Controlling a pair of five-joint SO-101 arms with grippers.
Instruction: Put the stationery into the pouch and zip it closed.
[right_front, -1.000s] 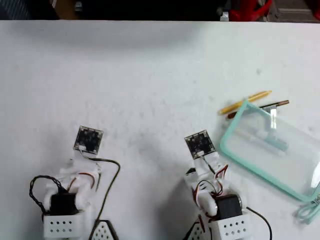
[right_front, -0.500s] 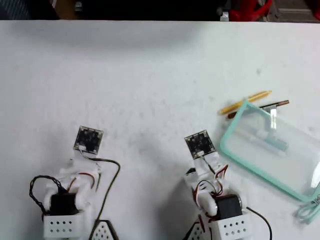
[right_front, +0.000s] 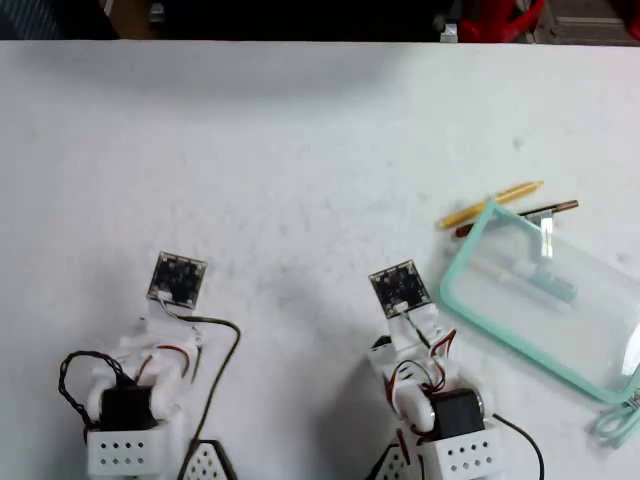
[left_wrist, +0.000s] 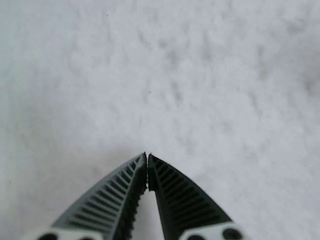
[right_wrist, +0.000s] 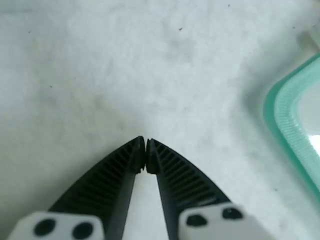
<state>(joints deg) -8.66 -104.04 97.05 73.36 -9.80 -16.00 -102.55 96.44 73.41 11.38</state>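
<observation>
White table (right_front: 300, 150): matte, lightly speckled, bearing all items below. Pouch (right_front: 560, 330): clear-walled with a mint-green border, lying flat at the right side of the table, just beside the right arm; its long axis runs on a diagonal, from the far corner next to the pens toward the near right edge of the table; whether the zip is open or closed cannot be told; a curved stretch of its green border (right_wrist: 282, 117) shows in the right wrist view, near the jaws and apart from them. Right arm (right_front: 435, 395): white, at the near edge, right of centre. Left arm (right_front: 130, 400): white, at the near edge, well apart from the pouch. Right gripper (right_wrist: 145, 152): dark ribbed jaws drawn together, tips meeting, nothing between them, bare table surface beyond. Left gripper (left_wrist: 147, 167): dark ribbed jaws likewise together at the tips, holding nothing, over bare table. Brown pen (right_front: 515, 218): slim, dark with a brown right end, long axis running across the table with the right end tilted slightly away; it crosses the pouch's far corner. Yellow pen (right_front: 490, 205): just beyond the brown pen and nearly parallel to it, touching the pouch's far corner; which end is the tip cannot be told. Pale slim item (right_front: 535, 280): white with a green part, seen through the pouch's clear wall, long axis roughly along the pouch's own. Green cord (right_front: 612, 420): looped at the pouch's near right corner.
</observation>
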